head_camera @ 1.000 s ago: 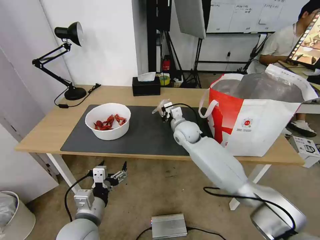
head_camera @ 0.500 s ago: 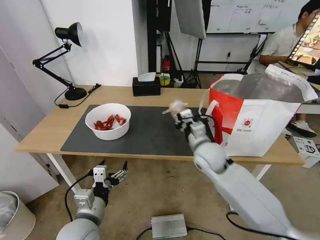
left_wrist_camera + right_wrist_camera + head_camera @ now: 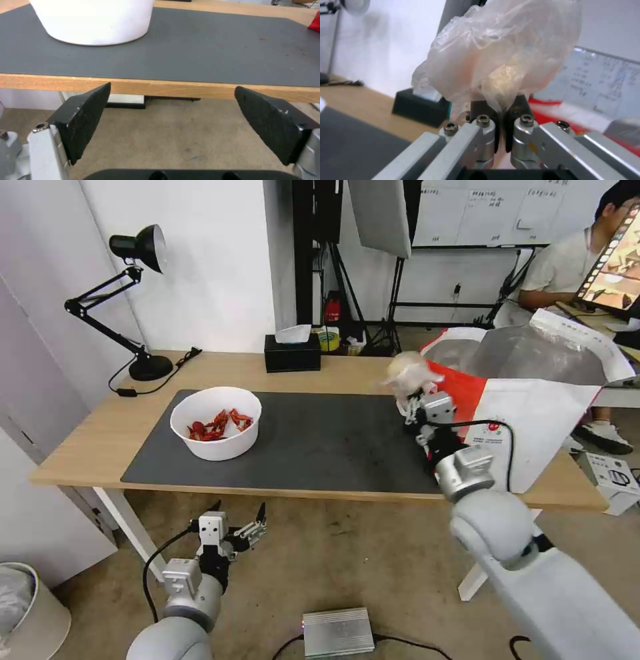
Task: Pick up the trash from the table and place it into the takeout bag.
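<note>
Right gripper (image 3: 415,392) is clamped on the knotted clear bag (image 3: 408,370); the right wrist view shows both pads pressed together on the pinched neck of the plastic, with the bag (image 3: 500,55) bunched above them and a pale lump visible inside. Head view places this gripper raised above the table (image 3: 100,437), at the near left corner of the takeout bag (image 3: 533,400), with the held bag level with the tote's rim and just beside its red panel. Whether the plastic touches the tote cannot be determined.

Takeout bag stands upright on the right end of the table, mouth open, foil lining exposed.

Left gripper (image 3: 239,519) hangs below the table's front edge, over the floor, fingers spread wide with nothing between them. The left wrist view confirms both black pads (image 3: 85,117) well apart, facing the table edge.

White round bowl (image 3: 215,421) sits on the left part of the dark grey mat (image 3: 313,447), red crayfish shells (image 3: 220,423) inside. Its white wall (image 3: 91,21) appears in the left wrist view, resting on the mat.

Black tissue box (image 3: 292,355) stands at the rear table edge, behind the mat. Black desk lamp (image 3: 130,293) occupies the rear left corner.
</note>
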Tool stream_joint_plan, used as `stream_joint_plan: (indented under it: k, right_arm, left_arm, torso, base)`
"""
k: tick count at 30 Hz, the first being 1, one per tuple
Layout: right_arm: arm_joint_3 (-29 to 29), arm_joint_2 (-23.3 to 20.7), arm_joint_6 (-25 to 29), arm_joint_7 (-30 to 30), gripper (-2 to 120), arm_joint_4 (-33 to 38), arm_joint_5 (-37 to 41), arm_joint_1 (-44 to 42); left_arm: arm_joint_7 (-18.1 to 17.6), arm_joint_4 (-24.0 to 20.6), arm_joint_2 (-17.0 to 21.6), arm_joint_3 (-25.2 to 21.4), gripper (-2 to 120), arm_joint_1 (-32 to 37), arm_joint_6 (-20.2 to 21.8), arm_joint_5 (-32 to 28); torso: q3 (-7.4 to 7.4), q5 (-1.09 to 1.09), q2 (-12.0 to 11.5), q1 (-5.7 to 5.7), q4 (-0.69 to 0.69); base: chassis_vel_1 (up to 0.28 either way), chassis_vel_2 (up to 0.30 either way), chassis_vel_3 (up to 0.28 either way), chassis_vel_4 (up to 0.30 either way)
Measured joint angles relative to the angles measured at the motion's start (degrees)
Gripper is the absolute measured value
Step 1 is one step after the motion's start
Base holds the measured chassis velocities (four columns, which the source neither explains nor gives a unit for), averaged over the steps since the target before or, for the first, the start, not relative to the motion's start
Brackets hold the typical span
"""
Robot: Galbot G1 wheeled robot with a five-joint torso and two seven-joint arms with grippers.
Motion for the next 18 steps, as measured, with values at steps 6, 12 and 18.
stream_joint_plan:
  k: [6,12,18]
  right_arm:
    - [3.30,-1.68,1.18,0.68,2,1.57,0.09,-0.20]
    - [5.85,-3.07,2.76,2.67,2,1.15,-0.10,0.44]
    - [7.30,-3.50,3.61,4.68,2,-1.40,-0.97,1.21]
  left_arm:
    - [-0.03,-0.30,-0.23,0.07,100,0.45,0.00,0.40]
    - [-0.05,-0.72,-0.40,0.00,100,0.89,0.01,0.71]
    - [-0.05,-1.13,-1.21,0.32,100,1.76,0.00,1.72]
  torso:
    - [0.00,0.00,0.00,0.00,0.00]
    - [0.00,-0.01,0.00,0.01,0.00]
    - [0.00,0.00,0.00,0.01,0.00]
  base:
    - [0.000,0.000,0.000,0.000]
    - [0.000,0.000,0.000,0.000]
    - [0.000,0.000,0.000,0.000]
